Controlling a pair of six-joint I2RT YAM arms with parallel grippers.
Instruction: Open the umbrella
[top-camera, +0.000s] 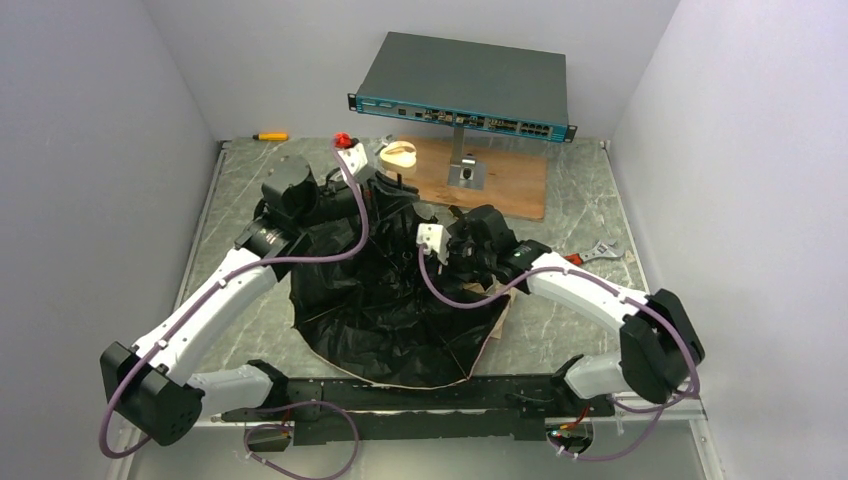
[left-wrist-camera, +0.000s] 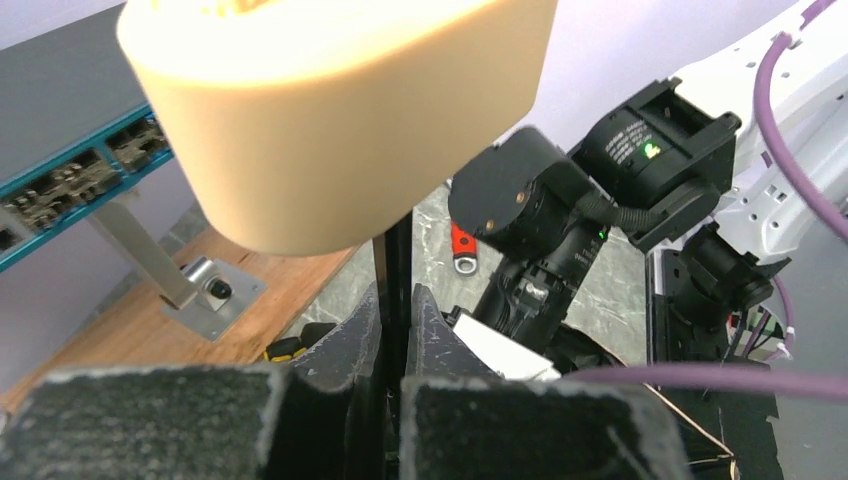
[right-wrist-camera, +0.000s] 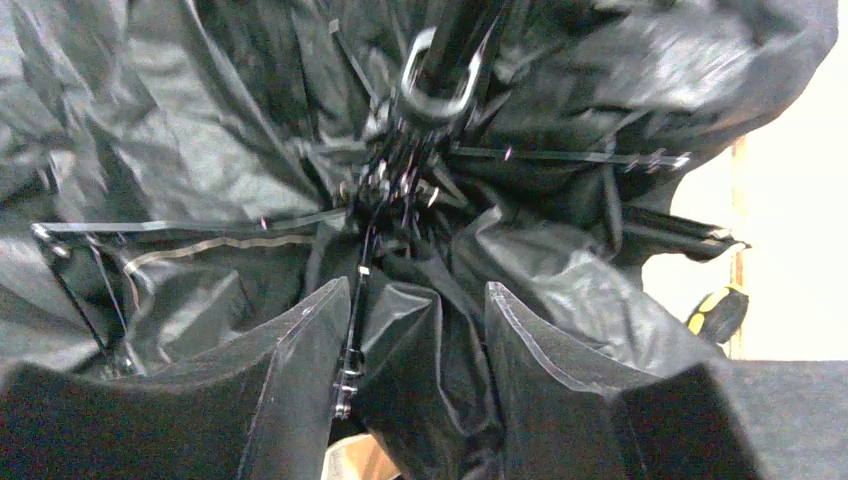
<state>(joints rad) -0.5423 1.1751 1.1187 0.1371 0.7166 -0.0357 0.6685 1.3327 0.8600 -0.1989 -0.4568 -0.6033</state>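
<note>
The umbrella (top-camera: 385, 310) lies partly spread on the table with its black lining up and a cream edge (top-camera: 497, 325) showing at the right. Its cream handle (top-camera: 400, 155) points up and fills the top of the left wrist view (left-wrist-camera: 340, 110). My left gripper (top-camera: 390, 188) is shut on the black shaft (left-wrist-camera: 398, 260) just below the handle (left-wrist-camera: 397, 300). My right gripper (top-camera: 450, 262) is open over the canopy's inside. In the right wrist view its fingers (right-wrist-camera: 418, 295) stand apart with folds of black fabric and a thin rib (right-wrist-camera: 352, 330) between them. The runner ring (right-wrist-camera: 437, 85) lies ahead.
A dark-grey network switch (top-camera: 465, 85) stands on a metal post on a wooden board (top-camera: 510, 185) at the back. A yellow screwdriver (top-camera: 270, 135) lies at the back left and a wrench (top-camera: 600, 250) at the right. White walls close in on both sides.
</note>
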